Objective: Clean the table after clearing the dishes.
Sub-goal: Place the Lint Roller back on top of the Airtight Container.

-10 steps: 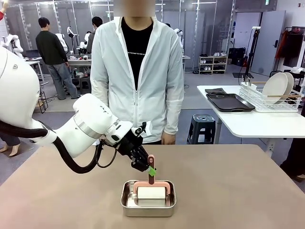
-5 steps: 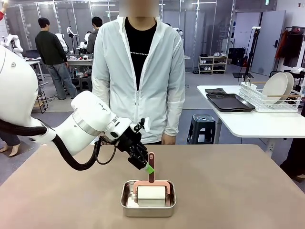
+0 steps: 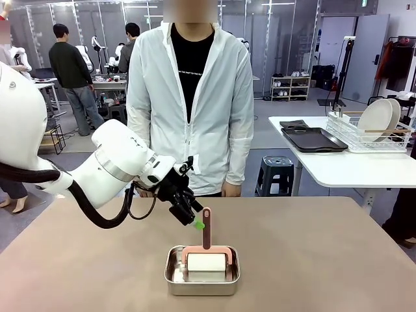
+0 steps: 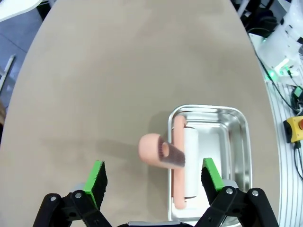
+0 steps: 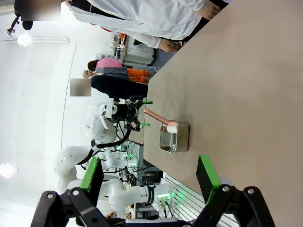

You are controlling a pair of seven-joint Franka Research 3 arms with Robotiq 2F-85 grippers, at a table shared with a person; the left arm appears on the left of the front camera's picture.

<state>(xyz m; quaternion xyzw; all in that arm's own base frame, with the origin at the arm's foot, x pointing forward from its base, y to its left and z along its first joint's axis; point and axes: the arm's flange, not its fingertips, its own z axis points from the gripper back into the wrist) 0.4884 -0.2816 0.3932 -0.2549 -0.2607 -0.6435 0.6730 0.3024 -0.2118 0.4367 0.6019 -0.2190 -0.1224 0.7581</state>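
Table (image 3: pixel 338 247), L gripper (image 3: pixel 193 218) let go (jaws wide) — backed off roller handle (image 3: pixel 207 227).

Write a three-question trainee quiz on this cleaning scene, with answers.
1. True or false: the left gripper is clamped on the roller handle.
2. Where does the roller's white drum sit? A) bare table B) steel pan C) person's hand
3. Fill in: the right gripper has its jaws ____.

Key:
1. False; its jaws stand open beside the handle.
2. B, the steel pan on the table.
3. Open.
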